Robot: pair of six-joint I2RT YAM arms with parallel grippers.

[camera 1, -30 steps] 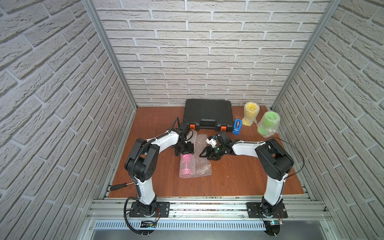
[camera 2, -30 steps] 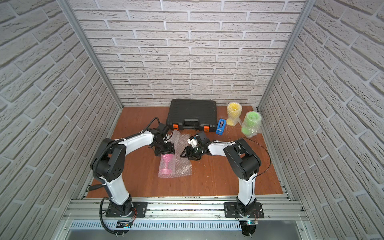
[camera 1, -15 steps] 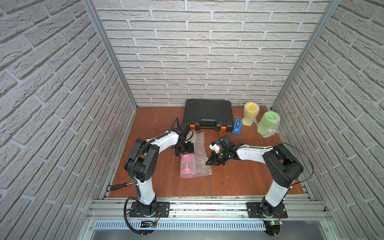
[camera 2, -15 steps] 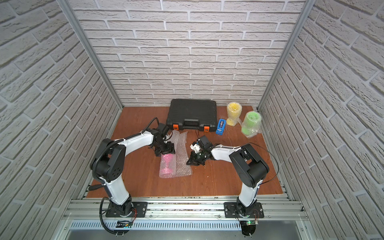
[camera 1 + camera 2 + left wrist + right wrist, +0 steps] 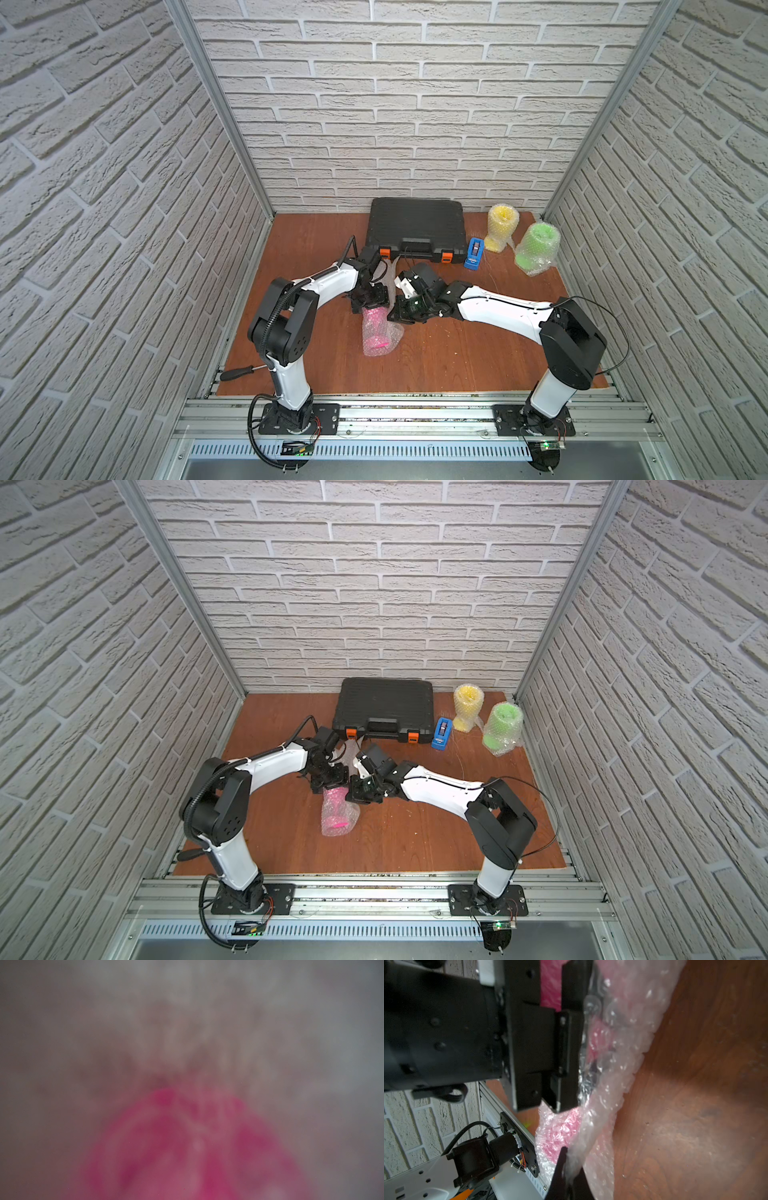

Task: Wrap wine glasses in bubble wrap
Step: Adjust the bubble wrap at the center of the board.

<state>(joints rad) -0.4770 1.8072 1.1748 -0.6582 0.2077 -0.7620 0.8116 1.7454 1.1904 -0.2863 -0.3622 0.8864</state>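
Pink plastic under clear film is what we find at mid-table: the pink goblet (image 5: 375,328) lies on its side on the table (image 5: 457,361), loosely rolled in bubble wrap (image 5: 395,333).

Containers: we record one black case (image 5: 417,226) at the back wall, lid shut, contents not visible.

Count: three goblets, each in its own sheet of wrap; one case; one blue tape dispenser (image 5: 473,253) just beside the case; two arms.

The yellow goblet (image 5: 503,226) and green goblet (image 5: 536,247) stand upright, near each other, in the far right corner.

The pink goblet's long axis runs from the back wall toward the arm bases. A bright pink round edge faces the bases, though through the film we cannot tell foot from rim.

The left gripper (image 5: 371,302) sits over the far end. In the right wrist view its jaws stand wide on either side of the pink body, clasping it through the film. The right gripper (image 5: 566,1157) is clenched on an edge of the wrap at the goblet's right side.

The left wrist view is a pink and grey blur; we read nothing from it.
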